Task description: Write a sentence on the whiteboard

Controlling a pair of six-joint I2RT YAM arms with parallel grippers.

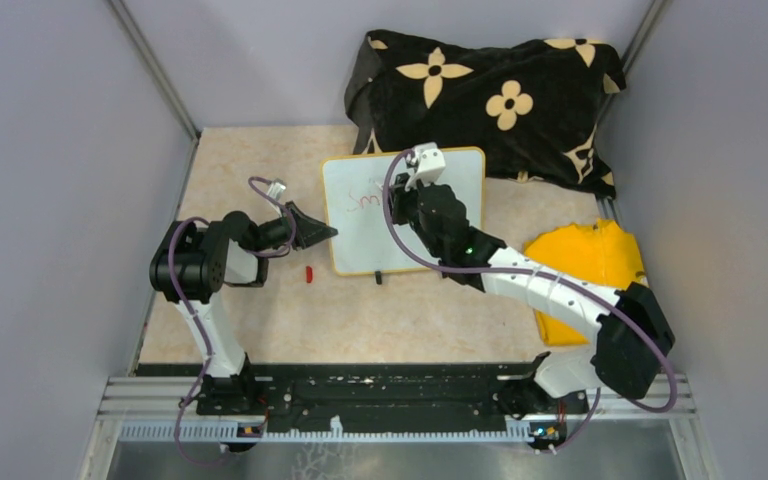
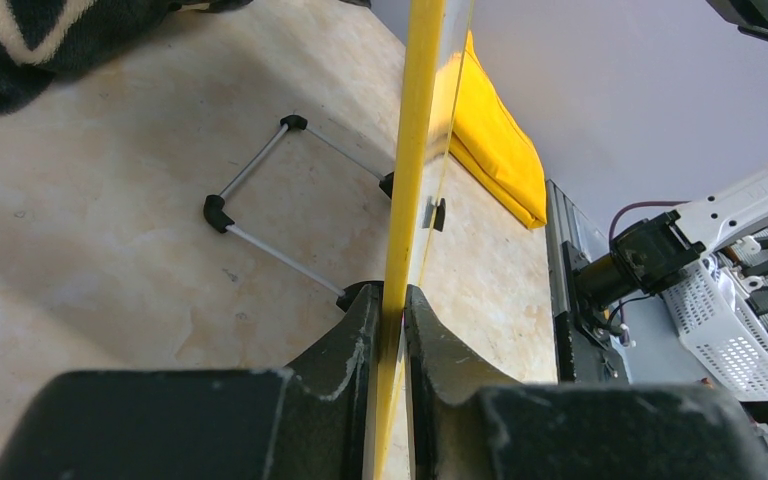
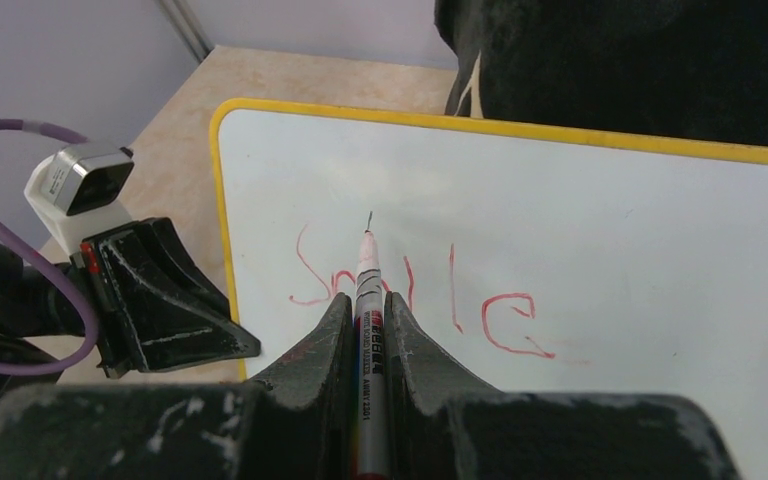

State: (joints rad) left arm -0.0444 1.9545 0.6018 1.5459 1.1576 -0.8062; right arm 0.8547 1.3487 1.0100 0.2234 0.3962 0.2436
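Clamps whiteboard (image 1: 360, 250), mid-counter (image 1: 260, 320) before black cloth (image 1: 480, 90), by its left edge in left tool (image 2: 388, 300); pinches red marker (image 3: 367, 270) tight in right tool (image 3: 366, 302), tip over "Smile" lettering (image 3: 505, 320), bare space below, writing line running rightward.

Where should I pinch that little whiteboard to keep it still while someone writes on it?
I'd pinch the whiteboard on its thin yellow frame at the left edge, coming in from the left, like the left gripper does. The edge is thin enough to pinch, and that side leaves the white face free for the marker.
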